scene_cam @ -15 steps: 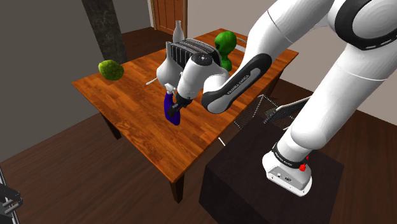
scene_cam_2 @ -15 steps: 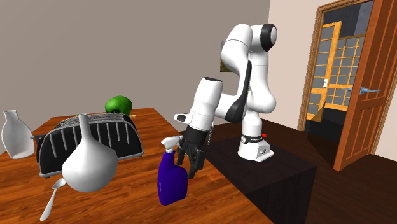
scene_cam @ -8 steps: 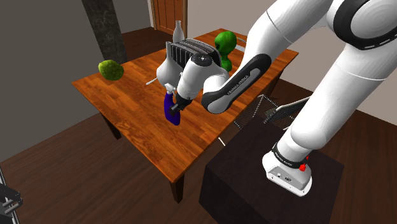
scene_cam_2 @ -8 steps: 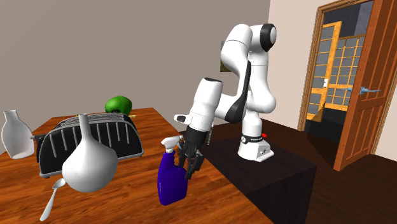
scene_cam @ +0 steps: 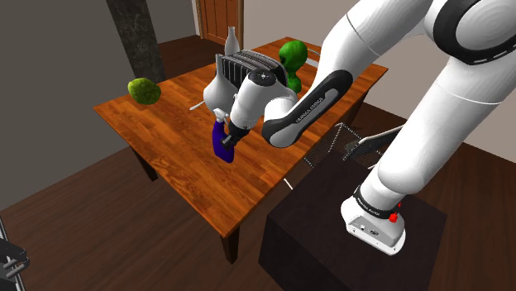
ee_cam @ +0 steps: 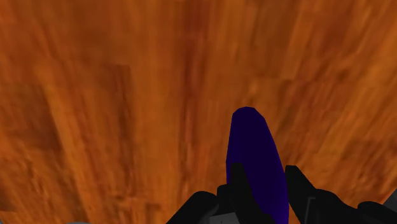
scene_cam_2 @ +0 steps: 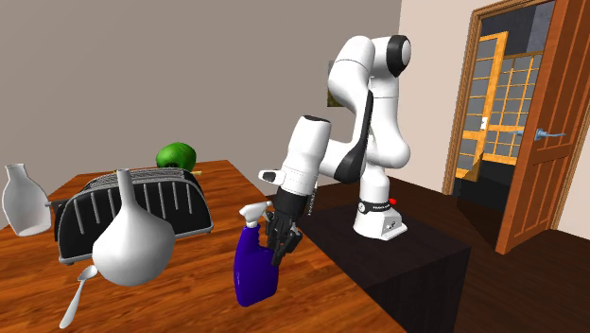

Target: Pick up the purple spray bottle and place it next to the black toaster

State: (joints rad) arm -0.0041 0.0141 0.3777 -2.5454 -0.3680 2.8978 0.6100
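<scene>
While the bottle [scene_cam: 220,145] stands near the middle of the table [scene_cam: 165,140] in the shoulder view, the gripper [scene_cam: 231,137] is down at its middle. The toaster [scene_cam: 246,64] sits well apart, toward the table's far end.

In the second exterior view the bottle is upright and its base seems to rest on the wood. The gripper is at its body, about mid-height. A white vase [scene_cam_2: 132,248] and a spoon [scene_cam_2: 80,287] lie near the toaster.

In the wrist view the two fingers [ee_cam: 238,186] press on either side of the purple body, pinching it.

I judge the step in hand to be the grasp, with the lift not yet begun. The next move calls for a straight lift and a carry toward the toaster. The bottle should then go down upright on bare wood beside the toaster, clear of the vase and spoon.
</scene>
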